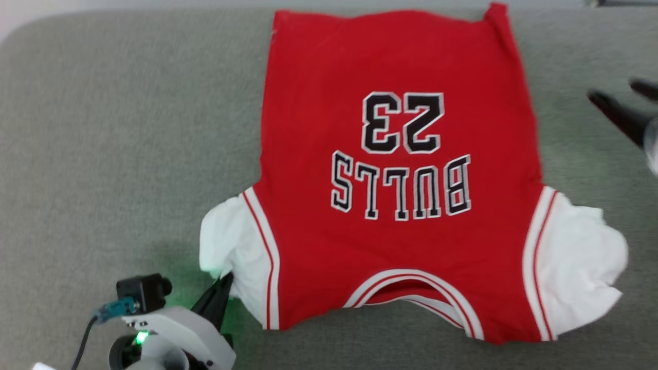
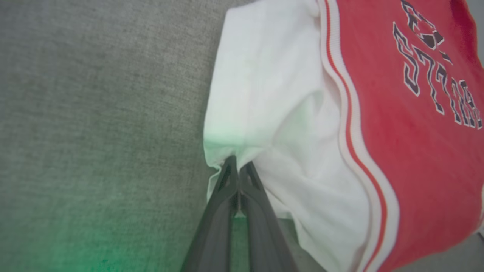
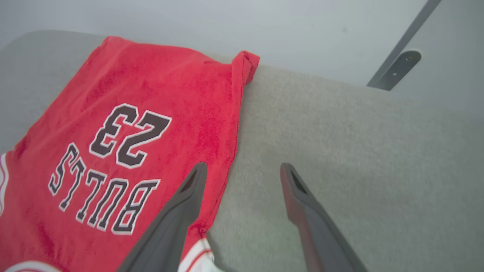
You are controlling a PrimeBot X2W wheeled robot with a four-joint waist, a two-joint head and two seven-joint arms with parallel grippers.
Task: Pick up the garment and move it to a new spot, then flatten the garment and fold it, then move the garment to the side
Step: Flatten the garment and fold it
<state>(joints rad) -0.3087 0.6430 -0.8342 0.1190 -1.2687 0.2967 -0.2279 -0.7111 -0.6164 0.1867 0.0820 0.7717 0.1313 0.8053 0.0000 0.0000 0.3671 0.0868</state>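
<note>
Red garment (image 1: 396, 246) lies spread on the grey cushion (image 1: 103, 154). Left gripper (image 2: 237, 166) pinches its white sleeve (image 2: 264, 94) shut; right gripper (image 3: 242, 173) hangs wide open over the other edge — I'd draw that sleeve outward, low and gently, to smooth it flat.

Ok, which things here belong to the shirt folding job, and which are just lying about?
Job: shirt; left gripper, shut on its white sleeve; right gripper, open.
Just there: grey padded surface; metal bracket on the wall.
</note>
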